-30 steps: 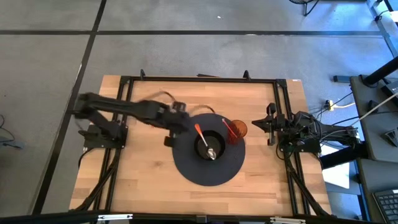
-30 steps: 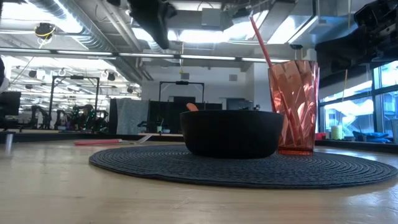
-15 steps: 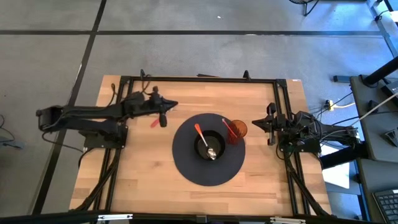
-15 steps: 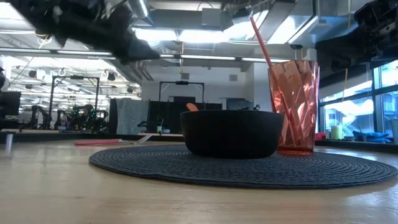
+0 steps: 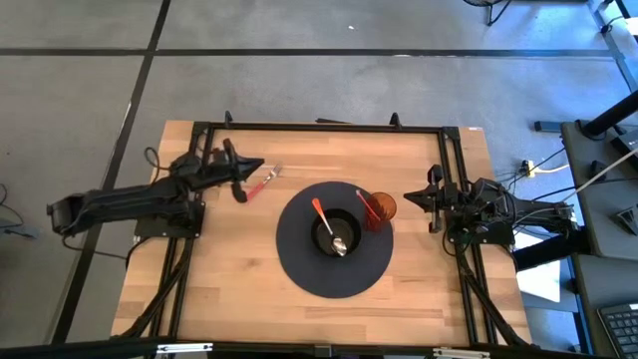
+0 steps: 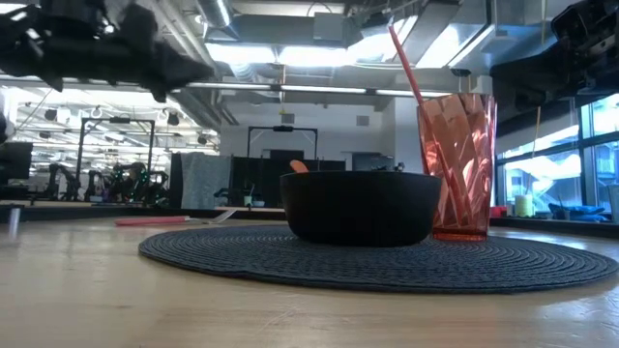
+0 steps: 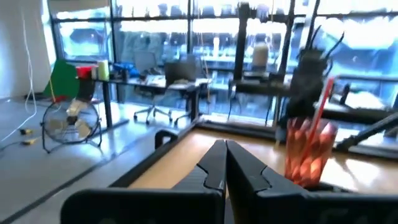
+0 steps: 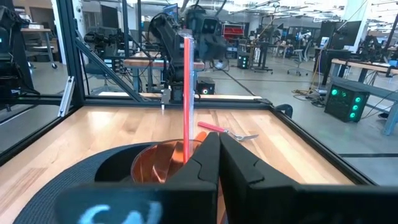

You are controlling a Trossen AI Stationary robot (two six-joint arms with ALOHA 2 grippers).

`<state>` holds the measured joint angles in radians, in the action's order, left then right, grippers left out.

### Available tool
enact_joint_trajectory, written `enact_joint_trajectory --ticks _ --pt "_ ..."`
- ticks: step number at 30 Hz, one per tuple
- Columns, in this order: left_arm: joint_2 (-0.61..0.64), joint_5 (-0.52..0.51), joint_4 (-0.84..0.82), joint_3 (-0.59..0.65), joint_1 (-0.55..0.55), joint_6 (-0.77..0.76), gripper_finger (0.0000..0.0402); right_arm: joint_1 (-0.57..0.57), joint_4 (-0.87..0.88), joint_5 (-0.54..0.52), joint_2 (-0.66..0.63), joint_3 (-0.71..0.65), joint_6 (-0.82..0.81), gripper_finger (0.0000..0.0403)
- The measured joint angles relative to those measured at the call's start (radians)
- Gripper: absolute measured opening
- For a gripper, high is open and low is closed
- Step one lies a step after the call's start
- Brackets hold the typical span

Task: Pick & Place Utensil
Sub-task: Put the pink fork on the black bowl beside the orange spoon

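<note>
A black bowl (image 5: 334, 231) stands on a round dark placemat (image 5: 299, 264). An orange-handled spoon (image 5: 321, 214) lies in the bowl, its handle leaning on the rim. A red-handled fork (image 5: 261, 182) lies flat on the wood, left of the mat; it also shows in the right wrist view (image 8: 224, 130). My left gripper (image 5: 241, 187) is shut and empty, in the air just left of the fork. My right gripper (image 5: 417, 197) is shut and empty, at the table's right, beside the orange cup (image 5: 380, 208).
The orange cup with a red straw (image 6: 411, 72) stands on the mat's right part, close to the bowl (image 6: 358, 206). A black frame (image 5: 319, 127) runs along the table's far edge and sides. Bare wood lies along the near edge.
My left gripper has drawn back from the bowl's left rim toward the table's left and far edge, past the fork, staying above the table. The fork, spoon, bowl and cup have kept their places.
</note>
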<state>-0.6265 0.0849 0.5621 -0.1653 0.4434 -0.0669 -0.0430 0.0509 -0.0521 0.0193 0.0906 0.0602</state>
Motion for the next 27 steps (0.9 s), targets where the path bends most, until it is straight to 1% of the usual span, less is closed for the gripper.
enact_joint_trajectory --ticks 2,5,9,12,16,18,19,21,23,24,27 --pt "0.052 -0.008 -0.013 0.013 0.005 -0.038 0.0002 0.000 0.001 0.000 0.000 0.000 0.000 0.0005" --pt "0.082 -0.049 -0.079 0.021 0.004 -0.101 0.0002 0.000 0.002 0.000 0.000 0.000 0.000 0.0005" --pt "0.063 -0.141 -0.181 0.022 0.004 -0.131 0.0001 0.000 0.001 0.000 0.000 0.000 -0.002 0.0005" --pt "0.046 -0.189 -0.199 0.022 0.004 -0.138 0.0003 0.000 -0.001 0.000 0.000 0.000 -0.004 0.0005" --pt "0.024 -0.193 -0.211 0.022 0.004 -0.156 0.0001 0.000 -0.008 0.000 0.000 0.000 -0.004 0.0005" --pt "0.006 -0.188 -0.257 0.009 0.002 -0.159 0.0001 0.000 -0.008 0.000 0.000 0.000 -0.004 0.0005" --pt "-0.009 -0.195 -0.311 -0.012 0.002 -0.168 0.0002 0.000 -0.008 0.000 0.000 0.000 -0.004 0.0005" --pt "-0.051 -0.246 -0.454 -0.076 0.003 -0.202 0.0003 0.000 -0.008 0.000 0.000 0.000 -0.004 0.0005" --pt "-0.116 -0.306 -0.601 -0.151 0.003 -0.222 0.0003 0.000 -0.008 0.000 0.000 0.000 -0.004 0.0005" --pt "-0.155 -0.319 -0.655 -0.186 0.003 -0.224 0.0003 0.000 -0.008 0.000 0.000 0.000 -0.004 0.0005" --pt "-0.268 -0.300 -0.731 -0.285 0.004 -0.206 0.0002 0.000 -0.008 0.000 0.000 0.000 -0.005 0.0005"
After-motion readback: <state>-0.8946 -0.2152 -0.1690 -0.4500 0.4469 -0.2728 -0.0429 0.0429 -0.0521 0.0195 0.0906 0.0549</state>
